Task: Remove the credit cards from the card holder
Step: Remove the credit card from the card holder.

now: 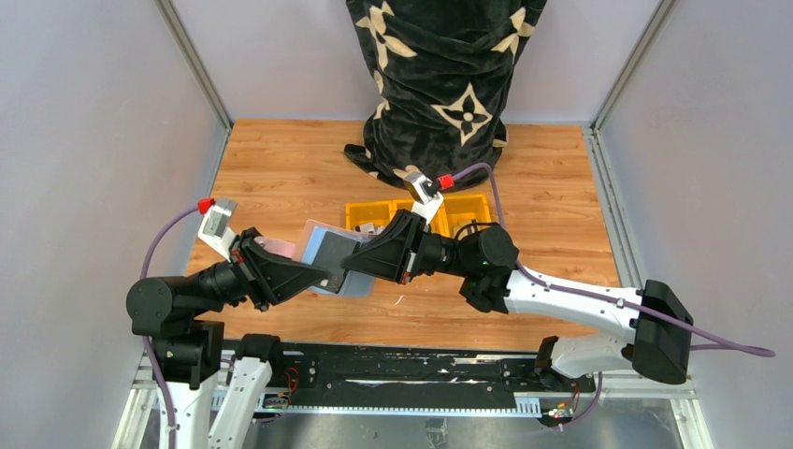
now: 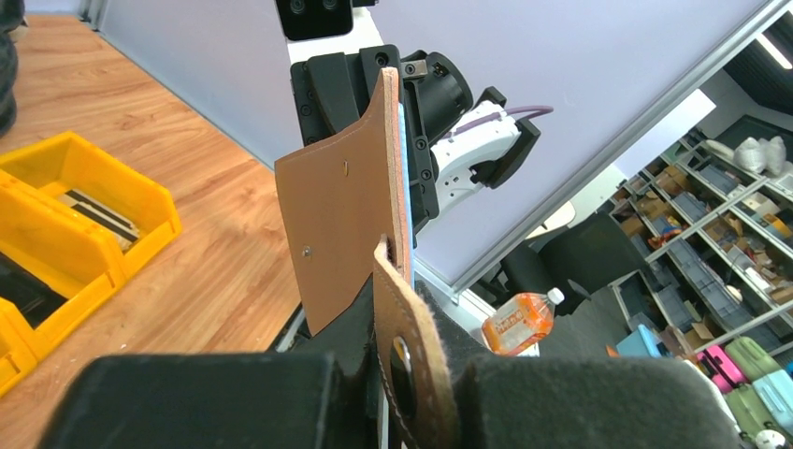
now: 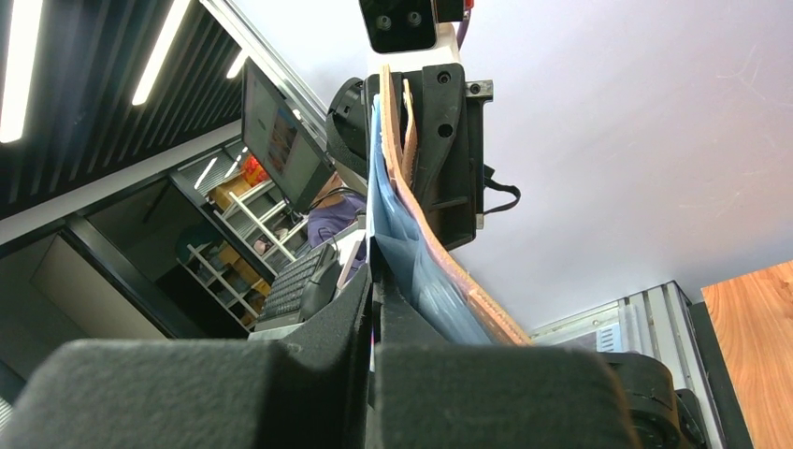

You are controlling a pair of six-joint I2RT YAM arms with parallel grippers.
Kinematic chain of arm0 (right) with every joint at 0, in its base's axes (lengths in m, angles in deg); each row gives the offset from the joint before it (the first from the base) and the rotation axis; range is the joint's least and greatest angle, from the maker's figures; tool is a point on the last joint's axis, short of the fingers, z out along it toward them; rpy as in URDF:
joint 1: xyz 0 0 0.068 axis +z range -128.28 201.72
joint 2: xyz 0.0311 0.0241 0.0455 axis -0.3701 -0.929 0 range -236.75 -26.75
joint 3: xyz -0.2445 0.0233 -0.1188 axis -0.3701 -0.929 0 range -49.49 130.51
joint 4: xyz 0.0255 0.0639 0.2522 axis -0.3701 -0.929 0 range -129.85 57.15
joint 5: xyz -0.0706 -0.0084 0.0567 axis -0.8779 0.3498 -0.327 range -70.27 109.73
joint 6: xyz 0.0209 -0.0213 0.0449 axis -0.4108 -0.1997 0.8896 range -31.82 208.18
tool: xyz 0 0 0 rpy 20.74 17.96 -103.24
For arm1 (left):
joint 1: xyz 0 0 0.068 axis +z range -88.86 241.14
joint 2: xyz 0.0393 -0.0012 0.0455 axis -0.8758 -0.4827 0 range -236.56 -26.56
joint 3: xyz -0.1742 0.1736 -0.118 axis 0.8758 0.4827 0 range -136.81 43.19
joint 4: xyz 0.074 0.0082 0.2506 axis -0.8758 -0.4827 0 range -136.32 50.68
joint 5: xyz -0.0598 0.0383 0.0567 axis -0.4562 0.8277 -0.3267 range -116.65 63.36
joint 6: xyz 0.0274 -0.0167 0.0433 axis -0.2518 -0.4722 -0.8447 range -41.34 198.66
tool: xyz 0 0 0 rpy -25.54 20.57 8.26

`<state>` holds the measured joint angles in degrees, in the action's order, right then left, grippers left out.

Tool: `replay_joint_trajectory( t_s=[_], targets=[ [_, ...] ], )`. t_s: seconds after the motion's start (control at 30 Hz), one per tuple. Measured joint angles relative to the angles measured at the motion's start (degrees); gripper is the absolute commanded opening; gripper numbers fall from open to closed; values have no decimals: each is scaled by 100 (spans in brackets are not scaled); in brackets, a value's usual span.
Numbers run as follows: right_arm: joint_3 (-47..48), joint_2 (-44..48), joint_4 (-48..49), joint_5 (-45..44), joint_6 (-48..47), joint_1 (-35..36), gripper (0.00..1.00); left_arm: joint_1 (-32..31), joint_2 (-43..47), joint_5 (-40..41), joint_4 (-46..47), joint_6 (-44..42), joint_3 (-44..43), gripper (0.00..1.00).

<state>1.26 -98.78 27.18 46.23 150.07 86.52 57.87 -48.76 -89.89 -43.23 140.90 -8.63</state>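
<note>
Over the wooden table [image 1: 281, 159], your left gripper [image 2: 397, 393], from 8 o'clock, clamps the card holder [image 2: 337, 224] steady; your right gripper [image 3: 372, 318] pinches the credit cards [image 3: 416, 267] for pulling.

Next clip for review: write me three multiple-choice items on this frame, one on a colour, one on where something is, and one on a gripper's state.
1. What colour is the compartment tray?
A. red
B. yellow
C. green

2. Where is the card holder?
A. lying in the tray
B. nowhere in view
C. held upright in the left gripper

3. What is the right gripper doing?
A. shut on the credit cards
B. open, clear of everything
C. shut on the tray

Answers:
1 B, its walls are plainly yellow.
2 C, the left wrist view shows the brown holder standing clamped between that gripper's fingers.
3 A, the top view shows its fingers closed on a black card.
</note>
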Motion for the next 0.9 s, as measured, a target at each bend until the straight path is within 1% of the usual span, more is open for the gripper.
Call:
replay_joint_trajectory(
  t_s=[0.43, 0.57, 0.63, 0.7, 0.73, 0.87, 0.9],
  targets=[
    [-227, 446, -286, 37, -269, -2, 0, 0, -20, 9, 2, 17, -122, 6],
    [-240, 778, -879, 146, -470, -142, 0, 0, -57, 20, -72, -72, -186, 4],
    [-258, 1043, -1283, 245, -560, -337, 0, 0, -98, 50, -153, -164, -247, 4],
    [-286, 1451, -1875, 365, -667, -723, 0, 0, -208, 72, -382, -404, -402, 3],
    [-297, 1552, -2004, 367, -699, -839, 0, 0, -223, 76, -437, -479, -428, 3],
    [-304, 2208, -3191, 483, -1049, -1801, 0, 0, -358, 151, -1091, -1130, -706, 3],
    [-271, 2339, -3674, 496, -1222, -2081, 0, 0, -385, 179, -1266, -1303, -769, 3]
  ],
)
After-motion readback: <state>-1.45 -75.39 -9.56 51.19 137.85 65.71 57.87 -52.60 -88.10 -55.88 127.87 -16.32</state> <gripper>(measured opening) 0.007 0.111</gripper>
